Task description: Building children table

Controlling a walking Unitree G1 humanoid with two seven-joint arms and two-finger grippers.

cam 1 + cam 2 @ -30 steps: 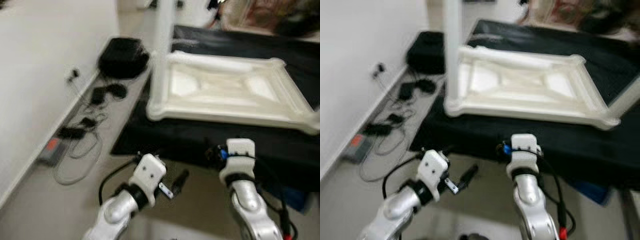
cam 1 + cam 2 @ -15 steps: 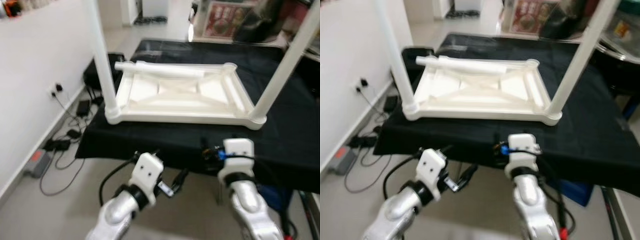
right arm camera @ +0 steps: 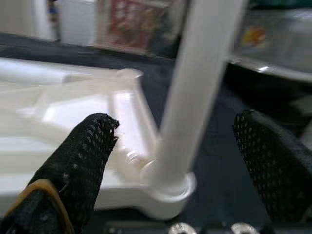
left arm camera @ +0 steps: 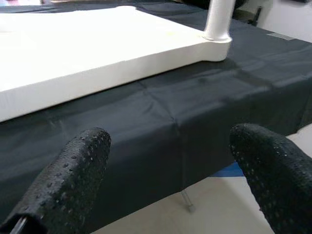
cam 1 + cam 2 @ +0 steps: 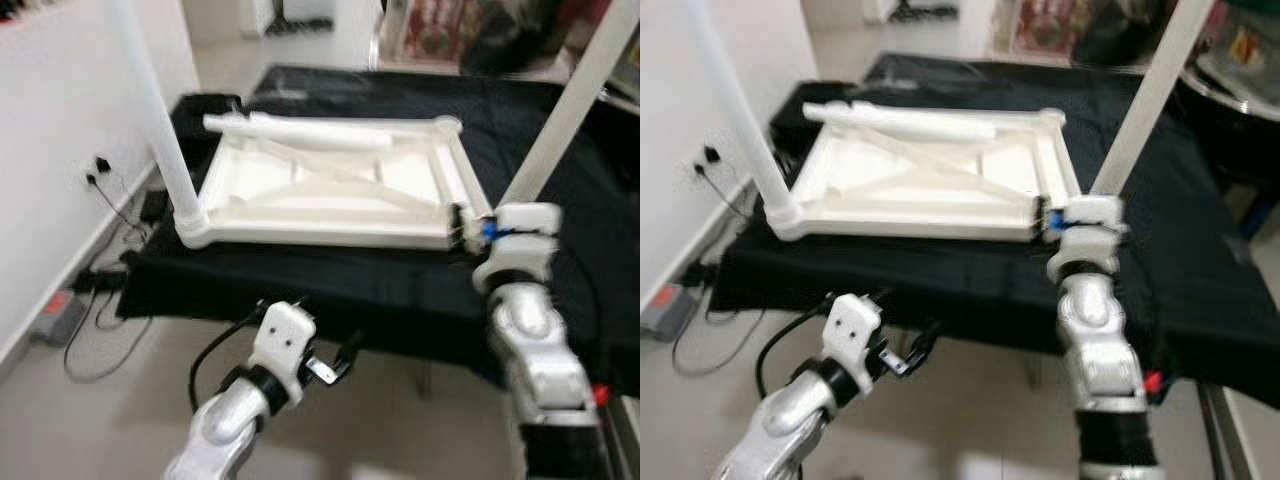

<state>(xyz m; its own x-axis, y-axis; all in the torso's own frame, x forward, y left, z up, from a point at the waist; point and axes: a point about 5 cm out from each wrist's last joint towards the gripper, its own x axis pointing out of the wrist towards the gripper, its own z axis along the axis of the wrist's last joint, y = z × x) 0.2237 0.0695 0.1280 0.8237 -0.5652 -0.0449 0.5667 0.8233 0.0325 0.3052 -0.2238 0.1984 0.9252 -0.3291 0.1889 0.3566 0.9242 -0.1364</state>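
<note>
on a black cloth point(image 5: 330, 285) draped over a raised surface ahead of me lies a white children's table point(image 5: 320, 185), turned upside down so its ribbed underside faces up. two white legs already stand upright from it: one leg point(image 5: 150, 110) at the near corner on my left, another leg point(image 5: 570, 110) at the near corner on my right. a third, loose leg point(image 5: 300, 130) lies flat across the far edge of the upturned top.

my right gripper point(image 3: 168, 161) is raised to the near right corner of the table, its two black fingers point(image 3: 83, 161) spread wide, one on either side of the upright leg there without closing on it. in the right wrist view the leg's round base sits between the fingers, and the table's inner ribs run away behind it.

my left gripper point(image 4: 170, 170) is held lower, below and in front of the cloth's near edge, fingers point(image 4: 73, 170) spread apart and holding nothing. its wrist view looks along the cloth toward the table's side.

to my left, by the white wall point(image 5: 60, 120), cables point(image 5: 100, 300) trail on the floor.
</note>
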